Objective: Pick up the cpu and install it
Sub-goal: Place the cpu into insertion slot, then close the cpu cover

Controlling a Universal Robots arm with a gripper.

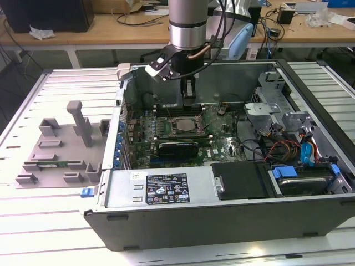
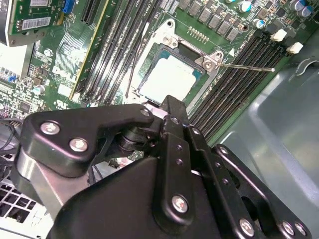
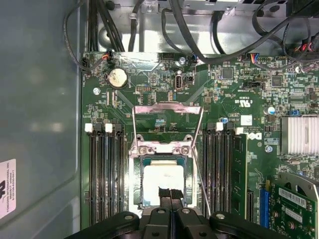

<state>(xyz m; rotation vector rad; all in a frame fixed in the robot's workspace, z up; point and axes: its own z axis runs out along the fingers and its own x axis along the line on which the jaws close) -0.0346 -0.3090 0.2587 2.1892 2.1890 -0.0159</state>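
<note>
1. The small, flat, square cpu with a shiny silver-grey metal top (image 3: 162, 180) lies flat inside the square metal-framed socket (image 3: 144, 149) on the green motherboard (image 3: 239, 99). The socket's hinged steel load plate (image 3: 167, 107) stands open.
2. The black gripper (image 3: 170, 195) hangs directly over the chip with its ribbed fingertips pinched together on nothing. We cannot tell whether they touch it.
3. To seat it well, we judge the chip must stay level and square to the frame, with no sideways drag.
</note>
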